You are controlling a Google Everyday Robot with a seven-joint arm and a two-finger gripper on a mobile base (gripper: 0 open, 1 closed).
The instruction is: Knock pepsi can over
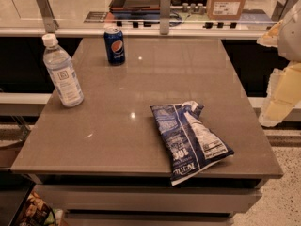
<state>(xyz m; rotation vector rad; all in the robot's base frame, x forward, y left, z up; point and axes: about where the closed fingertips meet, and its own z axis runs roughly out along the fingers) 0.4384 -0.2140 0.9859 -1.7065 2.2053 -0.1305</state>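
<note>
1. The small dark-blue metal pepsi can with the red-white-blue round logo and silver top (114, 45) stands upright on the far left part of the glossy grey-brown desk (141, 88), close to its back edge.
2. The pale white-and-yellow tool (281, 91) hangs beyond the right edge of the desk, well apart from the can. It is wide open.
3. The can is probably stiff along its height, with thin, smooth walls that would slip against a pad. Whether it is full or empty cannot be seen, so its weight is unknown: a full can would resist a nudge, while an empty 1 would tip at a touch.
4. No grip seems needed. A sideways push high on the wall, just under the silver rim, should tip it. Contact low down would more likely slide it across the slick desk.
5. Once down, the round body would probably roll, and a push toward the front gives it open desk to roll on.
6. The clear plastic water bottle with the white cap (62, 74) stands upright nearer the left front, apart from the can, so a leftward sweep risks striking it.
7. The crinkled blue-and-white chip bag (190, 138) lies flat at the front right, overhanging the edge, between the tool's side and the near edge; a high approach would clear it.
</note>
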